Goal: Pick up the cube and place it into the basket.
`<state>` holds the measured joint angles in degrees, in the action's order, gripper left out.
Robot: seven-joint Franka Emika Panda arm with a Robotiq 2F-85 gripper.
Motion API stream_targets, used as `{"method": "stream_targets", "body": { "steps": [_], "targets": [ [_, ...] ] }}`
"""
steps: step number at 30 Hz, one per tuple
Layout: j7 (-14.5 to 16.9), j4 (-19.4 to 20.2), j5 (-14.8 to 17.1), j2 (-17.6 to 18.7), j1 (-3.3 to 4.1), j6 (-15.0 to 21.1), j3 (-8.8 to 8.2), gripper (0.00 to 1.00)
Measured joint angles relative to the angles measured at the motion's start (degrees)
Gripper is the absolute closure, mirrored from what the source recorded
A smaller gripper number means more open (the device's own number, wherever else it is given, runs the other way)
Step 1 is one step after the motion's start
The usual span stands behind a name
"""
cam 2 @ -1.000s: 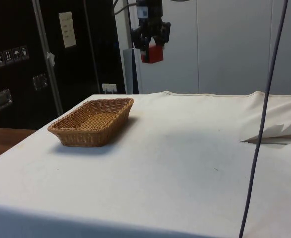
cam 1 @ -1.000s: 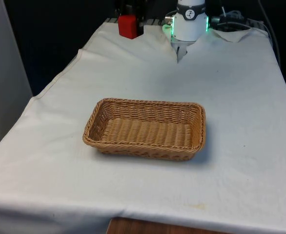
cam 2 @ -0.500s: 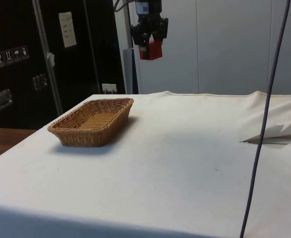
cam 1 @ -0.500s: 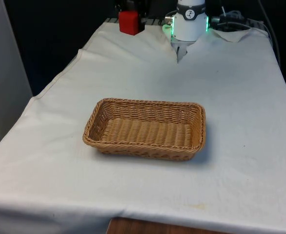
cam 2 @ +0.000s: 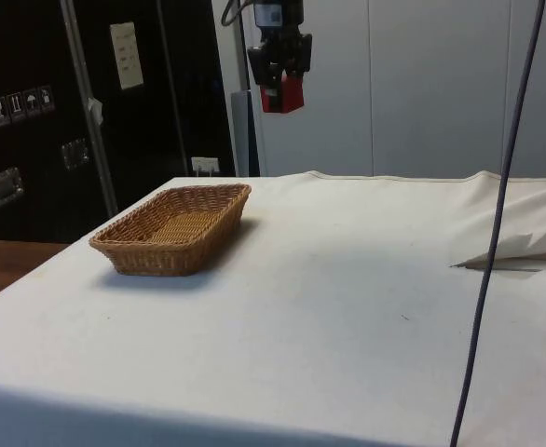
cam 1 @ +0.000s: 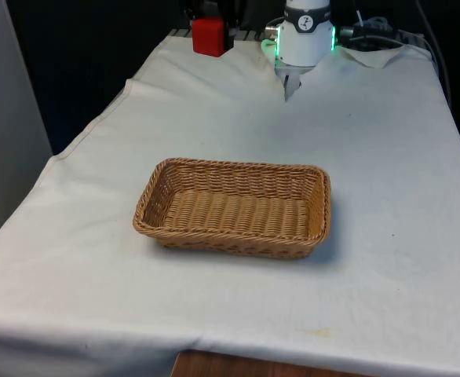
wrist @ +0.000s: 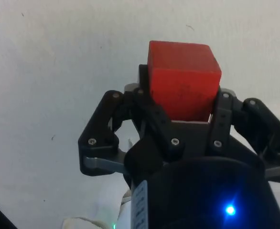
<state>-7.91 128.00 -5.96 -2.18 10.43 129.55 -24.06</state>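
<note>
1. Claw (cam 2: 282,82) clamped on the red cube (wrist: 183,78), held high above the table's far end.
2. Cube (cam 1: 209,36) gripped between the 2 black fingers (wrist: 154,119), at the front view's top, just left of centre, well apart from the basket.
3. Wicker basket (cam 1: 234,207) resting mid-table on the white cloth (cam 1: 371,157), nothing inside.

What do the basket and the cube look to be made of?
Basket: woven wicker or rattan, tan, matte, with visible plaited strands. Cube: solid red, smooth matte faces and crisp edges, probably painted wood or plastic; the look does not settle which. The gripper holds it.
</note>
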Motion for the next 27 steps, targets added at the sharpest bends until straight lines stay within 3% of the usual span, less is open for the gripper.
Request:
{"method": "stream_targets", "body": {
  "steps": [17, 27],
  "targets": [
    [7.62, 0.29, 0.0, 0.52, 0.0, 0.34, 0.06, 0.99],
    [8.82, -0.97, 0.06, 2.29, 0.23, 0.34, 0.52, 0.99]
  ]
}}
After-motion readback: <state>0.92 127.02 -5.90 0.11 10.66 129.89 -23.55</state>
